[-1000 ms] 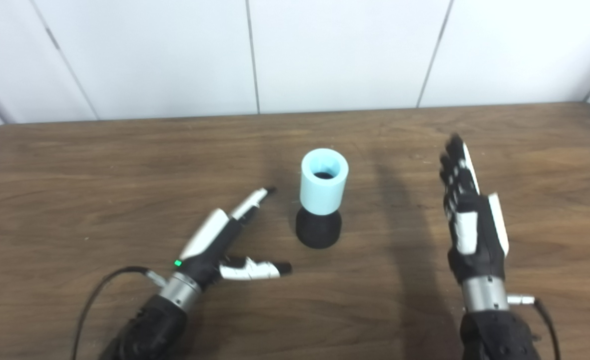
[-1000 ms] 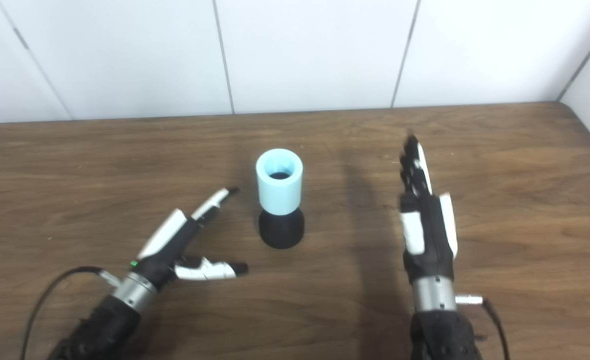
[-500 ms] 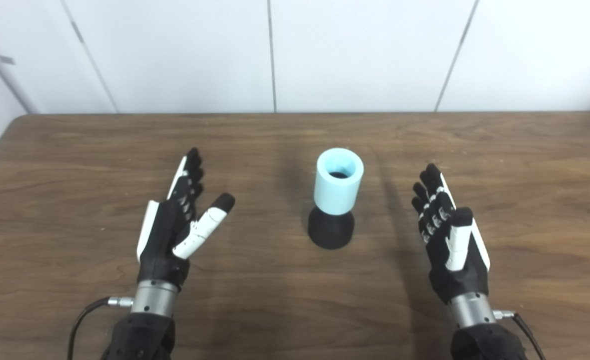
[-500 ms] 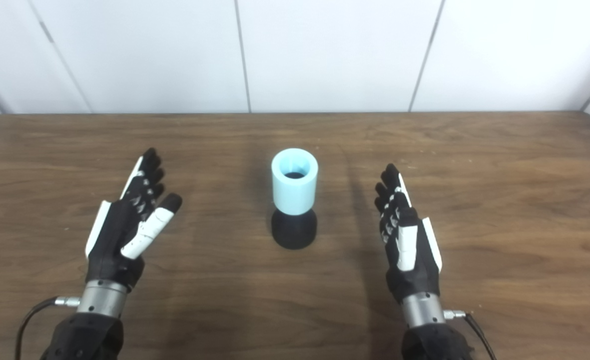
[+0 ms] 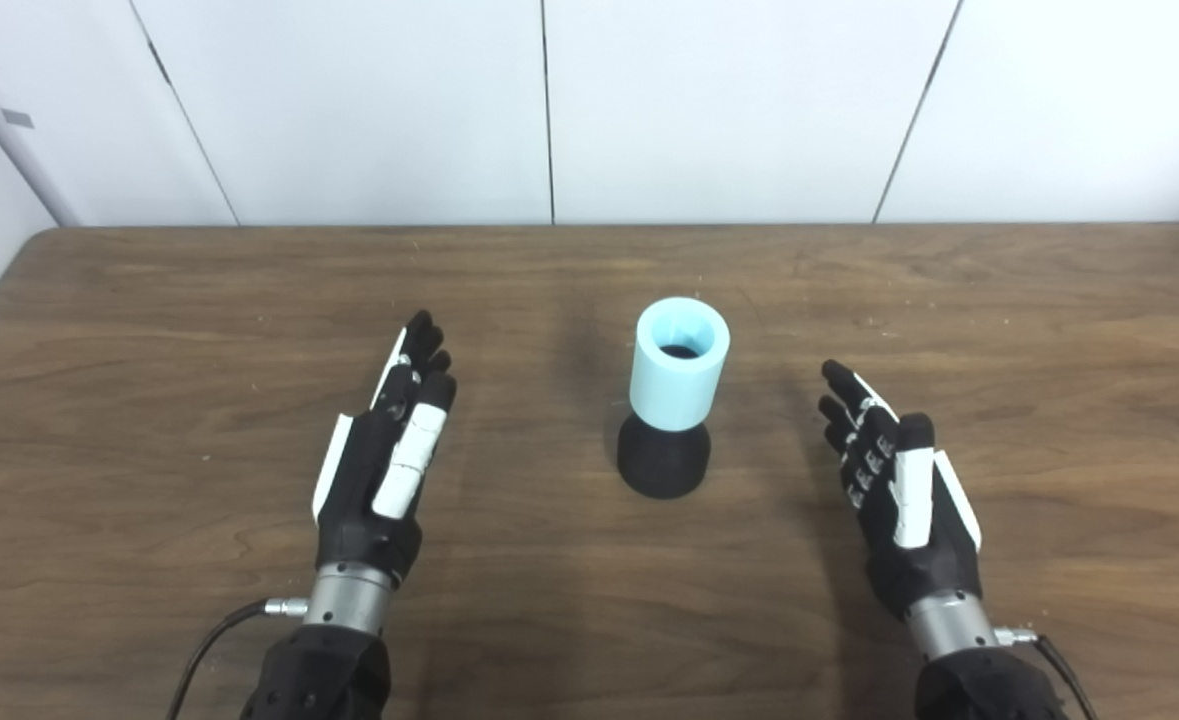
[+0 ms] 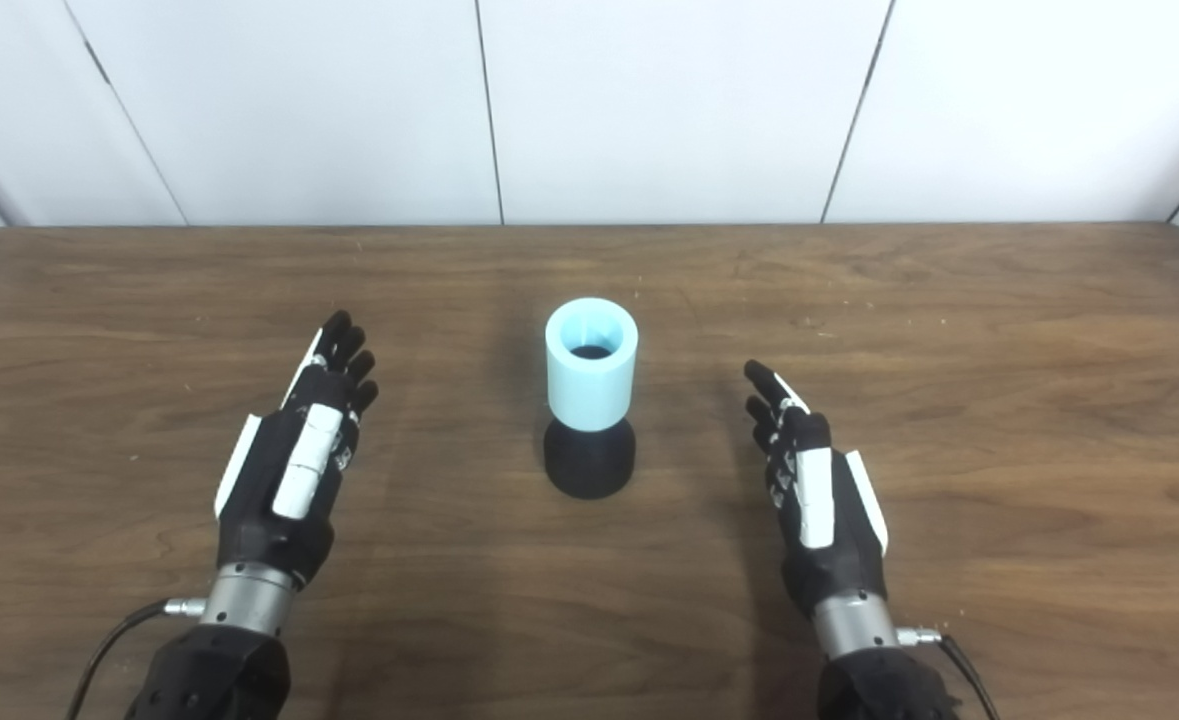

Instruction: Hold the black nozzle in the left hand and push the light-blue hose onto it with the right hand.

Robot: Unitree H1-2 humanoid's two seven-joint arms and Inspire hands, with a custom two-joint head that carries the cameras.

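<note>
The hose (image 5: 680,362) stands upright on the nozzle (image 5: 662,468), its open top showing a dark bore. Both sit on the surface (image 5: 149,330) between the two sets of fingers, touching neither. Left hand (image 5: 381,470) and right hand (image 5: 899,498) hold nothing, fingers extended, nearly side by side.

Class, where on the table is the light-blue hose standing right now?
In the left eye view, the light-blue hose stands upright near the table's middle, on top of the black nozzle, between the open left hand and right hand.
</note>
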